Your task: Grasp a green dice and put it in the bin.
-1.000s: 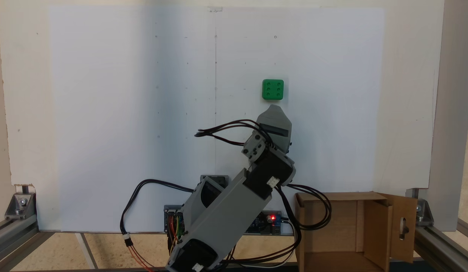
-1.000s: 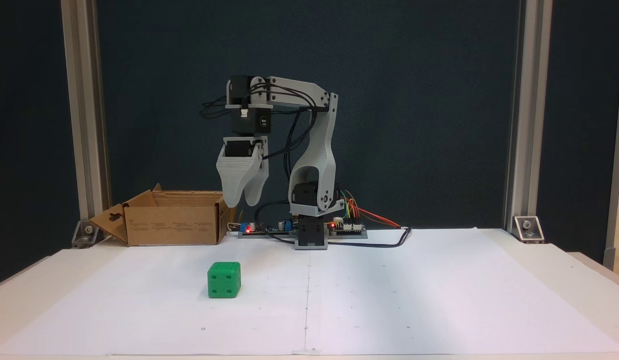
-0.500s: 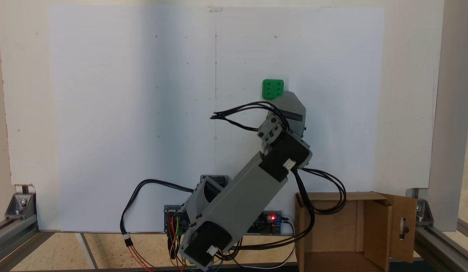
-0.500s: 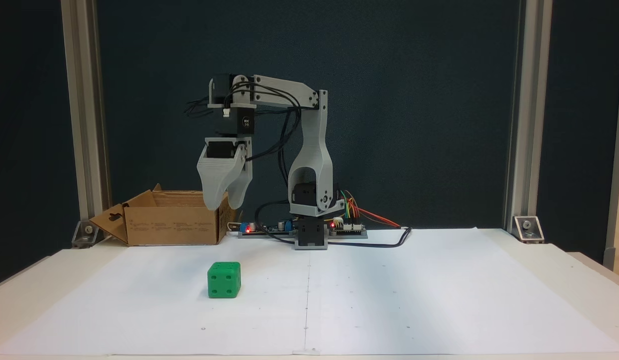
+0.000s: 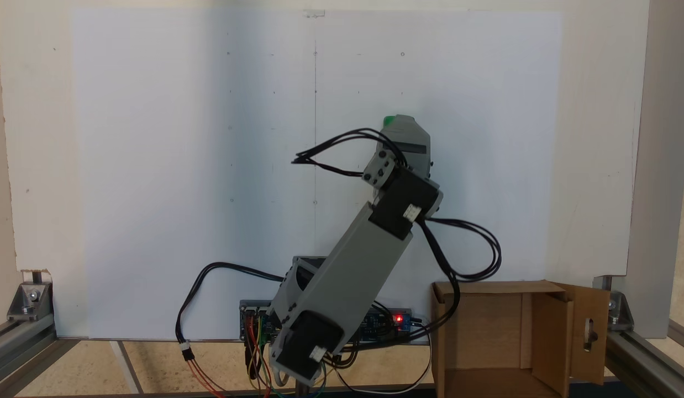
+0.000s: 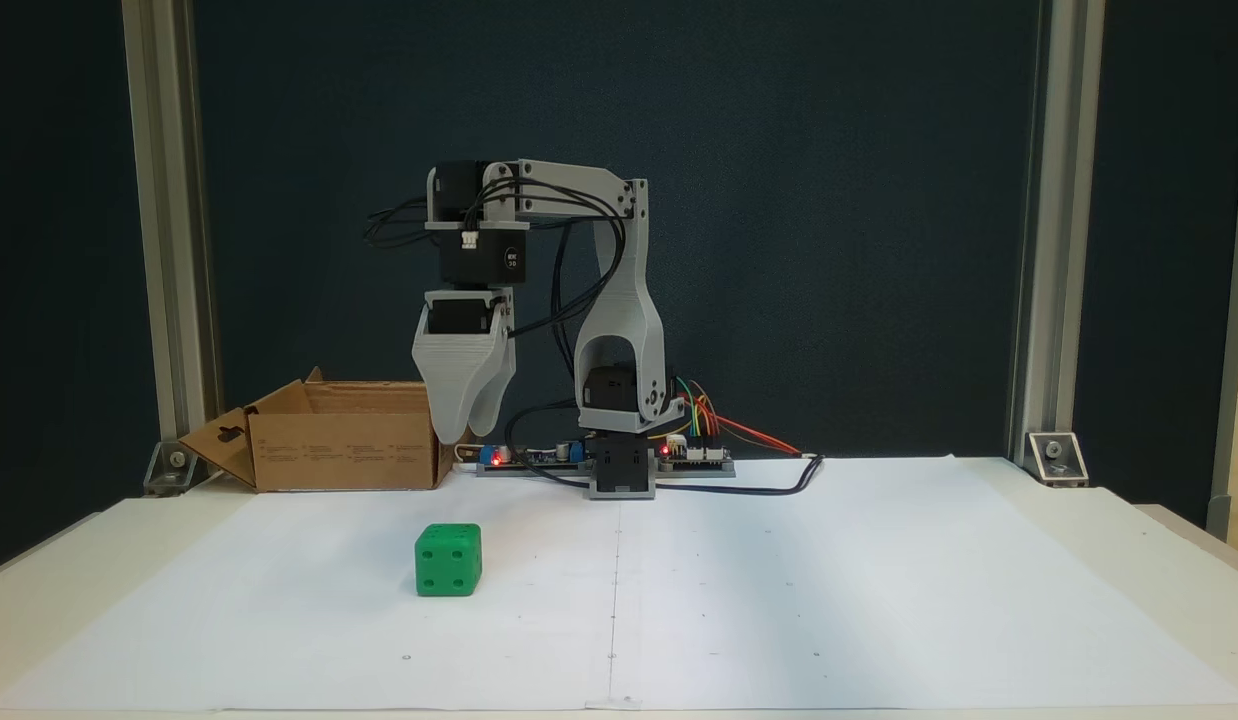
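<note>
The green dice (image 6: 448, 560) rests on the white paper, left of the centre line in a fixed view. From above, only a green sliver of the dice (image 5: 389, 119) shows at the edge of the gripper (image 5: 404, 128), which covers the rest. My gripper (image 6: 463, 436) hangs well above the table, pointing down, higher than the dice and slightly to its right. Its jaws stand partly open with nothing between them. The cardboard bin (image 6: 344, 450) sits at the back left beside the arm's base; from above the bin (image 5: 488, 287) is at the lower right, its flap with the slot folded out.
The arm's base and controller boards (image 6: 619, 460) with coloured wires sit at the back centre. Black cables (image 5: 469, 249) loop from the wrist towards the bin. Aluminium frame posts (image 6: 164, 240) stand at both back corners. White paper (image 6: 829, 580) covers the table.
The arm has reached farther out and swung: from above the gripper now covers the dice it was short of. From the front it shifted slightly left. The dice has not moved.
</note>
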Robot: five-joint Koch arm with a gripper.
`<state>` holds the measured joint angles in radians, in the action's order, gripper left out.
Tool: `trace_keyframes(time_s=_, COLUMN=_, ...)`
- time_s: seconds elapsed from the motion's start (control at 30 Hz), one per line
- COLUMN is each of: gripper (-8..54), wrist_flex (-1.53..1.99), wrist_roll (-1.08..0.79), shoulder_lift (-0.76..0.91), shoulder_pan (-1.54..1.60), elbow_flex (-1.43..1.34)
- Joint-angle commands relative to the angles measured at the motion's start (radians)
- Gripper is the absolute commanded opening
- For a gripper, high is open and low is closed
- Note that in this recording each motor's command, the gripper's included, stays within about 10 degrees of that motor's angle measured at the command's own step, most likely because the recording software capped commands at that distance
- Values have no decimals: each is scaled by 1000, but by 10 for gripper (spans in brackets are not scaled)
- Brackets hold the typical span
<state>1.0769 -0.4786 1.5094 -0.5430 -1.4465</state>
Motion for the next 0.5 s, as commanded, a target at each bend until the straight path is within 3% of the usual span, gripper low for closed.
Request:
trace_keyframes(time_s=0.0, gripper=454, wrist_flex=-9, wrist_roll=-74, shoulder_lift=-9, shoulder_pan=6, elbow_flex=75)
trace_keyframes(time_s=0.47, gripper=453, wrist_flex=-14, wrist_roll=-129, shoulder_lift=-98, shoulder_pan=29, elbow_flex=120)
